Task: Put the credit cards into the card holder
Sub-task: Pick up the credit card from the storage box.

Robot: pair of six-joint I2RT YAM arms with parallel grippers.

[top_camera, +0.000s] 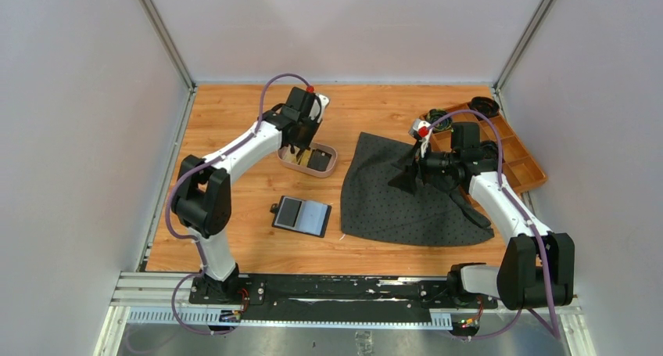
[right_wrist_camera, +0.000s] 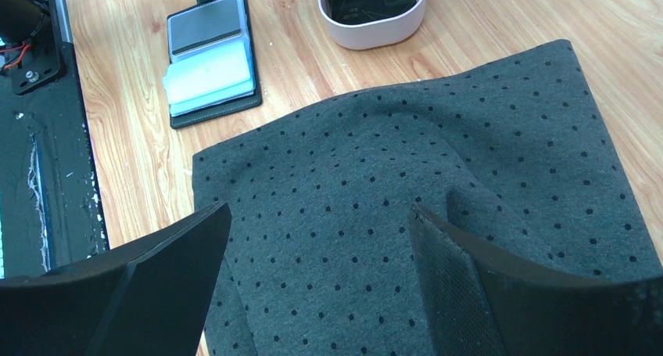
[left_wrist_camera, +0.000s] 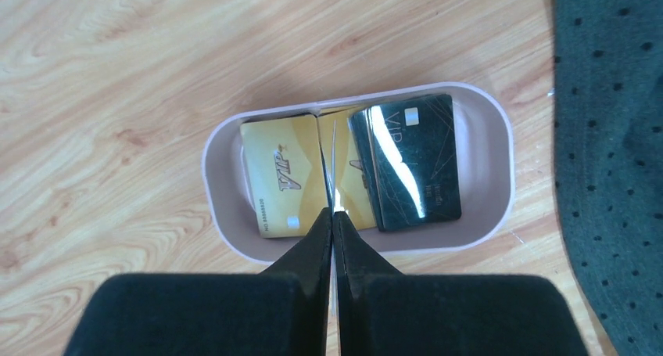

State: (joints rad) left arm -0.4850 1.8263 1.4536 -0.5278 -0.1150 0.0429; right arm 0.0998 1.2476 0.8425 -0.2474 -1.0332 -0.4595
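**A:** How far along is it?

**B:** Early, I'd judge. Start at the left: the left gripper [left_wrist_camera: 334, 211] hangs over the tray [left_wrist_camera: 219, 192] with its jaws pressed together. A thin pale sliver runs out from between the tips. It looks like an upright card [left_wrist_camera: 332, 160] seen edge-on, pinched there.

**A:** So one card is in hand. And the others?

**B:** In the tray. Gold cards [left_wrist_camera: 277, 176] lie flat on its left side, under the pinched one. A black card [left_wrist_camera: 410, 164] overlaps them on its right side.

**A:** Where is the holder?

**B:** The holder [top_camera: 302, 215] lies open on the table on the near side of the tray, apart from it. One page is dark, the other pale blue. I cannot tell whether the pale page is a card already seated or just the sleeve.

**A:** Anything further right?

**B:** Right of the tray is a dark dotted cloth [top_camera: 391, 195]. The right gripper [right_wrist_camera: 320, 215] hovers above it with jaws spread wide and nothing between them. It is well apart from the tray and plays no part in the job at this point.

**A:** What remains, then?

**B:** Nearly all of it. The pinched card has to cross from the tray to the holder and slide into a pocket. Then each card lying in the tray needs the same trip.
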